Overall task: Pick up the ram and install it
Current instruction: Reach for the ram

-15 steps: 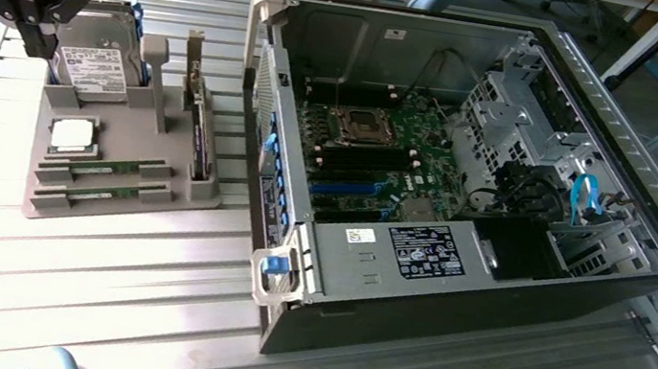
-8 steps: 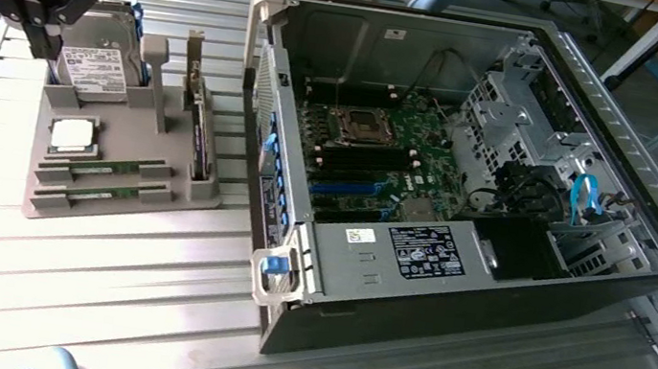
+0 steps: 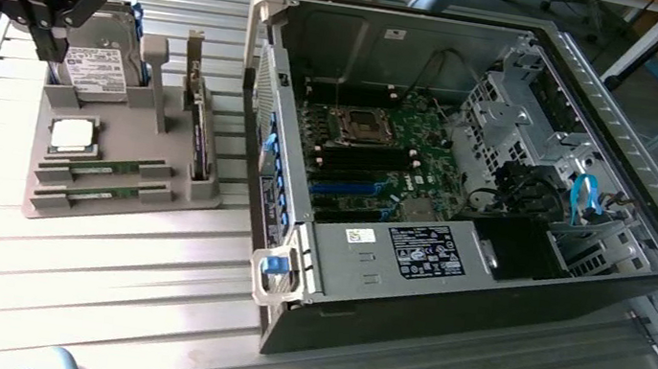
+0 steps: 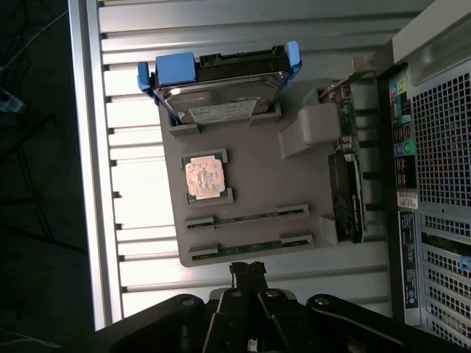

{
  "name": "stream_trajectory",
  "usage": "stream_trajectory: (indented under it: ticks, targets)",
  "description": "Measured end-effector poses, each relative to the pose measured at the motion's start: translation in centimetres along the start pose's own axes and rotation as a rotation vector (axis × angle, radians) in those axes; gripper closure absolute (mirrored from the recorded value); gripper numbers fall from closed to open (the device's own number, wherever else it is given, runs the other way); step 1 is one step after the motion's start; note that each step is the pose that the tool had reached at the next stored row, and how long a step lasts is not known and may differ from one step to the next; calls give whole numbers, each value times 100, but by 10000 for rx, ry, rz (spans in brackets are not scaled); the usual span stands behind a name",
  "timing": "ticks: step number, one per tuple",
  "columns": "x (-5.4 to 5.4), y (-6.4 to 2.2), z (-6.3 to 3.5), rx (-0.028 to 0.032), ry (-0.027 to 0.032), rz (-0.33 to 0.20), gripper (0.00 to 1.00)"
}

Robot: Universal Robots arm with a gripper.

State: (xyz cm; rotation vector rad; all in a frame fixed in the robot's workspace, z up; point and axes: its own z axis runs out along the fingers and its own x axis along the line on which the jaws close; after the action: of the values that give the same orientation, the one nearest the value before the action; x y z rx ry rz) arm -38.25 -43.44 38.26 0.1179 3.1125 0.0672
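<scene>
Pincer hangs high over the holder, at the exterior view's left, touching nothing. From the wrist, the pincer shows its fingers pressed together with nothing between them.

The ram stands on its long edge in its slot on the holder's low front step, and a second stick sits in the next slot, just beside it and closer to the holder's front edge. In the wrist view the ram and second stick run parallel, both seated. The chip lies just behind them, and the hard drive stands at the holder's back edge. A card stands upright along the side nearest the case.

The case lies open, board exposed. Only a narrow strip of tabletop separates holder from case wall. There's plenty of bare slatted tabletop in front of the holder, and its edge rail runs near the holder on the exterior view's left.
</scene>
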Motion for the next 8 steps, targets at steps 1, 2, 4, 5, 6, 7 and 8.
stream_trajectory:
  ticks: [1,2,4,5,6,7,8]
  targets:
    - [-3,-1,1,0,0,0,89]
    - [-8,-3,3,1,0,0,89]
    - [-17,-8,7,1,0,1,89]
    - [-21,-9,8,1,0,1,89]
    - [-25,-11,10,1,1,0,89]
    - [-29,-13,10,1,1,0,89]
    - [-32,-15,11,2,2,0,89]
